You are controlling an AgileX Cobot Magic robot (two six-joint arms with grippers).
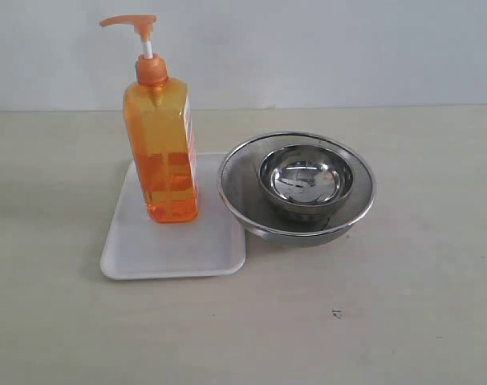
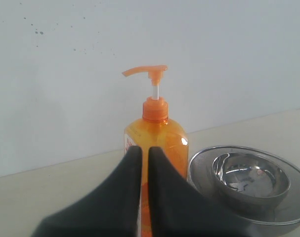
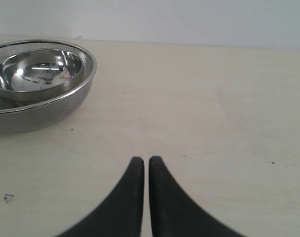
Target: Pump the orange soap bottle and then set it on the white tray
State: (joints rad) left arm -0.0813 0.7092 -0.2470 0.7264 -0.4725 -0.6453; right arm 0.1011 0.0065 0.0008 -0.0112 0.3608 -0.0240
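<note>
Exterior view first, and the pale desk (image 1: 403, 321) fills almost all of it, running back to a plain light wall (image 1: 347, 48). Next in size comes the white tray (image 1: 147, 257), lying flat on the desk left of centre with its low rim showing most of the way round. Just beside it on the right sits the wide steel mesh bowl (image 1: 363, 208); its rim comes right up to the tray's right edge, and I cannot tell whether the two touch. Inside that bowl rests a smaller shiny steel bowl (image 1: 269, 183), upright, mirroring the room.

Now the orange soap bottle (image 1: 161, 152): it stands upright on the white tray, toward the far half and about midway across, nothing holding it. The white-and-red label (image 1: 190, 136) shows as a sliver on its right face. The white stem (image 1: 147, 48) is raised, and the orange pump head (image 1: 131, 20) on top points its nozzle to the left.

Over to my left wrist view: my left gripper (image 2: 141, 149) is closed, only a thin slit between the dark fingers, empty, with the bottle standing beyond the tips and the bowls off to one side. Right wrist view: my right gripper (image 3: 142, 160) is closed too, gripping nothing, over bare desk, well apart from the bowls.

Smallest of all, a tiny dark mark (image 1: 337, 314) on the desk in front of the bowls.
</note>
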